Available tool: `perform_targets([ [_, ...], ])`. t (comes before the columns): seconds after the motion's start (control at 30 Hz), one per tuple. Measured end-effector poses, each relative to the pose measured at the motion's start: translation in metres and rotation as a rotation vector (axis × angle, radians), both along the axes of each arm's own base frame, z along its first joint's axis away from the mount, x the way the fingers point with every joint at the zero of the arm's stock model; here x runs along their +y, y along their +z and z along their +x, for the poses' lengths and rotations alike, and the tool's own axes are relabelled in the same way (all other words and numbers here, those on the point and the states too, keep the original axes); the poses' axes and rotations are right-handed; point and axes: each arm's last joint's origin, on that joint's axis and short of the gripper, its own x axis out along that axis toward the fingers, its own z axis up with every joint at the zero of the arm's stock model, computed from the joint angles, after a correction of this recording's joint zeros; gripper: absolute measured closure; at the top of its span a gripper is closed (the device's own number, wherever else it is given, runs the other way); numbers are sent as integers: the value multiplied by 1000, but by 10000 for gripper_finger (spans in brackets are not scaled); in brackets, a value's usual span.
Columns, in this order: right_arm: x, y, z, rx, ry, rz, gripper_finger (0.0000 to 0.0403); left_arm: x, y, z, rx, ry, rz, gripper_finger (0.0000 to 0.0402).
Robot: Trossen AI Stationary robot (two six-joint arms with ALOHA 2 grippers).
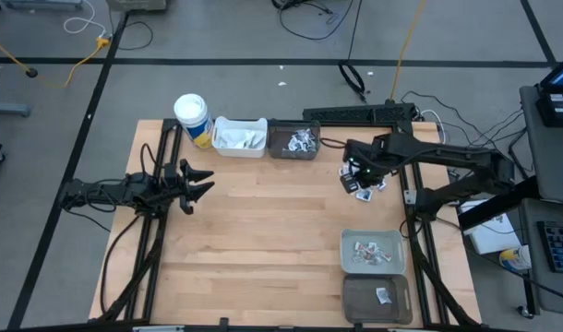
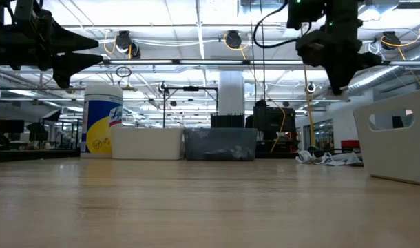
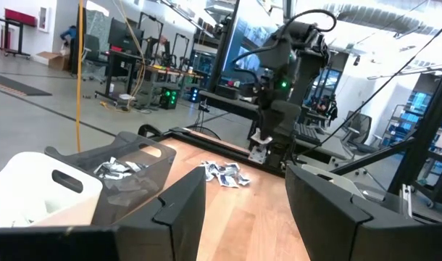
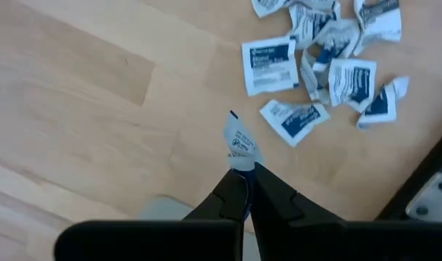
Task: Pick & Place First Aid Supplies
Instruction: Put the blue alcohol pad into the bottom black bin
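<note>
One light, floppy packet (image 4: 240,143) hangs by its edge from the shut right gripper (image 4: 248,170), above the packet pile (image 4: 330,61).

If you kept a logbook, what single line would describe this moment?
right gripper: shut on packet, lifted above pile | left gripper: open, empty, waiting at table's left

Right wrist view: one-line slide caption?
Right end effector shut on one packet, lifted above the loose packet pile on the wooden table.
</note>
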Motion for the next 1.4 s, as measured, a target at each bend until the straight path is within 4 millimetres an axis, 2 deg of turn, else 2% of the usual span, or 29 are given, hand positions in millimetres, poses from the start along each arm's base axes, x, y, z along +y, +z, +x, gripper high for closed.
perform_targets([
  [0.1, 11, 3, -3, 16, -6, 7, 400, 0, 0, 0, 0, 0, 0, 206],
  [0.23, 36, 5, -5, 40, 20, 21, 399, 0, 0, 0, 0, 0, 0, 206],
  [0.47, 100, 5, -10, 66, 59, 42, 400, 0, 0, 0, 0, 0, 0, 206],
  [0.73, 177, -2, -32, 89, 19, 74, 400, 0, 0, 0, 0, 0, 0, 206],
  [0.93, 223, -13, -46, 84, -5, 107, 400, 0, 0, 0, 0, 0, 0, 206],
  [1.17, 268, -9, -43, 87, 34, 116, 400, 0, 0, 0, 0, 0, 0, 206],
  [1.4, 302, -10, -32, 60, 60, 162, 400, 0, 0, 0, 0, 0, 0, 206],
])
